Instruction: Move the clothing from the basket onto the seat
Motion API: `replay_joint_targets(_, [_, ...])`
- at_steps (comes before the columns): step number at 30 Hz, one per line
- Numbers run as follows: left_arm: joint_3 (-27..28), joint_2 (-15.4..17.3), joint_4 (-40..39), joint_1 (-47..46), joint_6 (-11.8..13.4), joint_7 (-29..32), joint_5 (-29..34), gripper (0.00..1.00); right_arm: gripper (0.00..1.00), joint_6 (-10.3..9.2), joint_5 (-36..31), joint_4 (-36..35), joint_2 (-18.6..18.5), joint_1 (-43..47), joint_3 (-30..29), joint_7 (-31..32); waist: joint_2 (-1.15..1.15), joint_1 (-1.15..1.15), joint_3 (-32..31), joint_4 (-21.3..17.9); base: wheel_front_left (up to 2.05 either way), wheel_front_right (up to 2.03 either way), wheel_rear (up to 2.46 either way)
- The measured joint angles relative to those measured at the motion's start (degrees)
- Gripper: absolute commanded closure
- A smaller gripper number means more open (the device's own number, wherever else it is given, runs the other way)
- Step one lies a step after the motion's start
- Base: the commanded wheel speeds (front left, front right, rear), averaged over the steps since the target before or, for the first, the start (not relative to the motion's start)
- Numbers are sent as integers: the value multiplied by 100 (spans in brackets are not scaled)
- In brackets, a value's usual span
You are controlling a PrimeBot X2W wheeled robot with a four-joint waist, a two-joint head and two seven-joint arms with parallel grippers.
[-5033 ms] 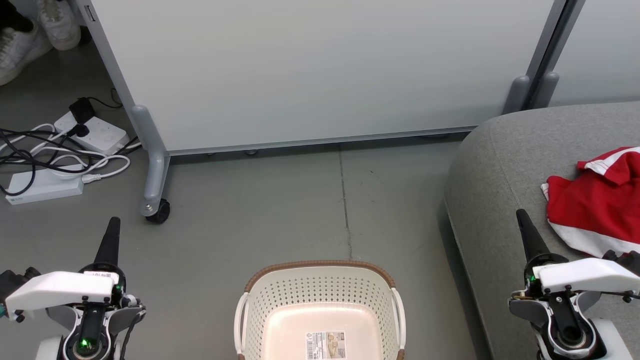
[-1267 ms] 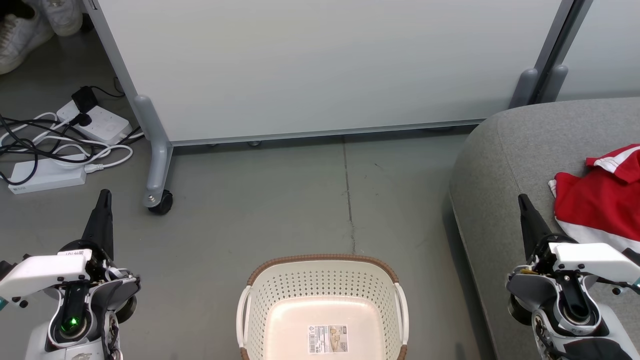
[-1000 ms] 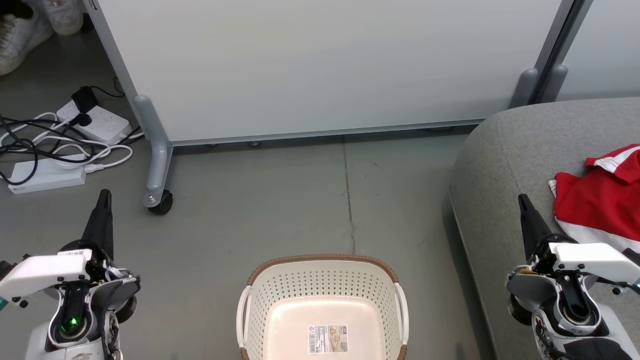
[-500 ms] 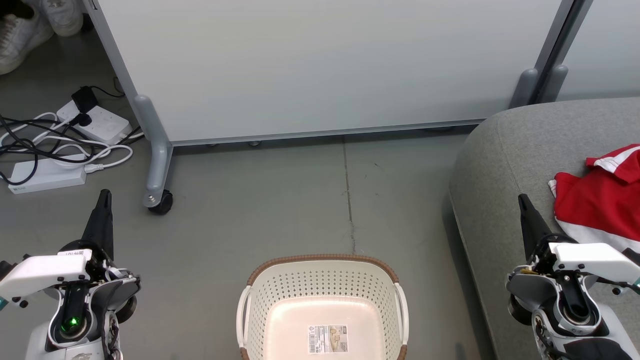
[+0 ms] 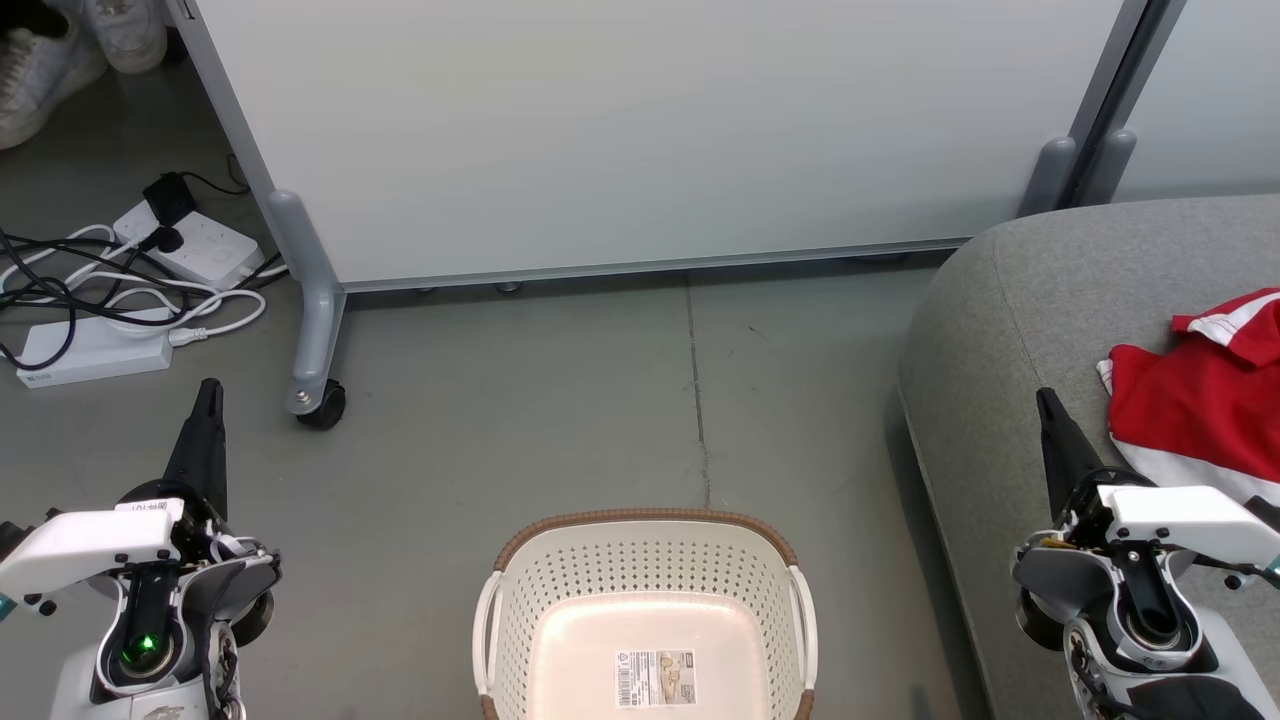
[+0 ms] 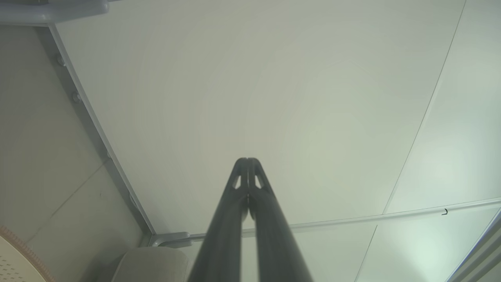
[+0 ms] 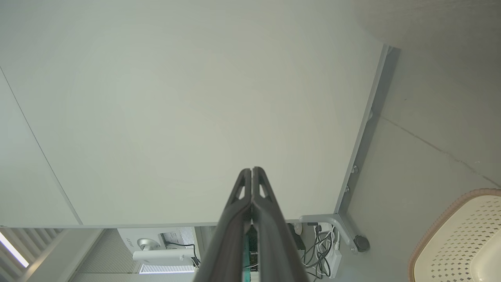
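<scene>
Item one, the clothing (image 5: 1200,420): we logged it red with white trim, lying crumpled on the seat (image 5: 1020,330) at the right edge of the head frame, well apart from the basket (image 5: 640,517). Item two, the basket: we noted it on the floor (image 5: 560,400) at bottom centre, its bare bottom carrying a label sticker (image 5: 655,678). Item three, the left gripper (image 5: 208,388): we found it at lower left, over the floor, fingers pressed together tip to tip in its wrist view (image 6: 247,160) and grasping nothing. Item four, the right gripper (image 5: 1043,396): we found it at lower right, over the seat's front edge just beside the clothing, likewise closed on nothing (image 7: 251,169). Sundries we recorded: a pale partition panel (image 5: 640,130) on a caster (image 5: 322,408) across the top, power strips (image 5: 90,360) with cables at middle left, shoes (image 5: 60,50) in the upper left corner.
</scene>
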Motion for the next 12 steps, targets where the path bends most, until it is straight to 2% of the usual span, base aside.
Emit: replay_joint_targets(12, [1, -1, 0, 0, 0, 0, 0, 100, 100, 0, 0, 0, 0, 0, 0, 0, 0, 0, 0, 0, 0, 0, 0])
